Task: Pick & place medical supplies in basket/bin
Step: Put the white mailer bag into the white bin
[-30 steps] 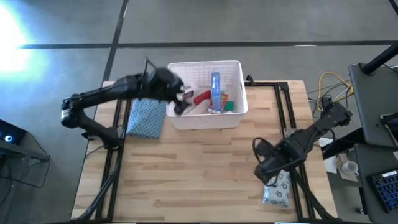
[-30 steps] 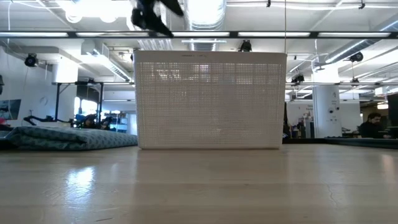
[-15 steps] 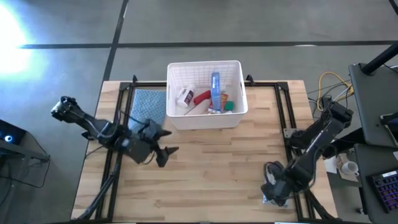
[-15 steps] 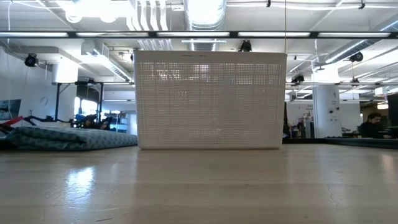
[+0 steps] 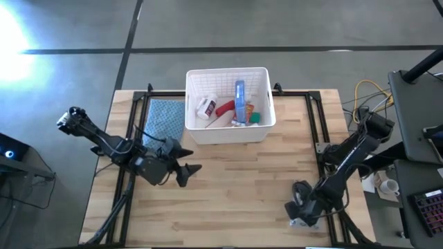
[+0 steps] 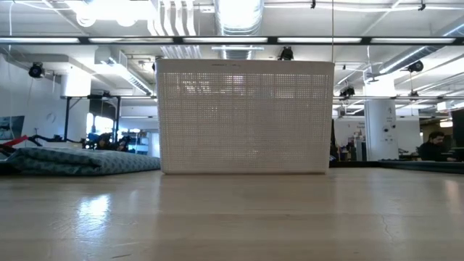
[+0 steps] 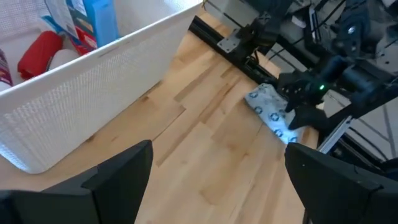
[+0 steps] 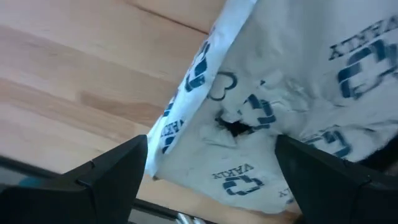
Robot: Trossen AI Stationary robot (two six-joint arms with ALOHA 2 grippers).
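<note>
In the high view the right gripper (image 5: 299,209) sits low at the lower right of the frame, right over the pouch (image 5: 304,220) at the worktop (image 5: 235,187) edge; its fingers (image 8: 102,177) are spread wide, one on each side of the pouch (image 8: 261,118), which fills the right wrist view between them, crumpled white with blue printed marks. Whether the fingers touch the pouch cannot be told, and nothing is pinched. The left gripper (image 5: 190,169) is at the left centre of the high view, over bare worktop just below the blue cloth (image 5: 164,119); its fingers (image 7: 118,171) are also spread wide and hold nothing, pointing across the wood toward the pouch (image 7: 273,112) and the right arm farther off. The basket (image 5: 263,128) stands at the upper centre of the worktop, holding a red tube (image 5: 225,108), an upright blue pack (image 5: 239,100), a white bottle (image 5: 203,107) and a small green box (image 5: 255,118). In the low view the basket (image 6: 245,116) fills the middle, the cloth (image 6: 80,161) lying to its left
</note>
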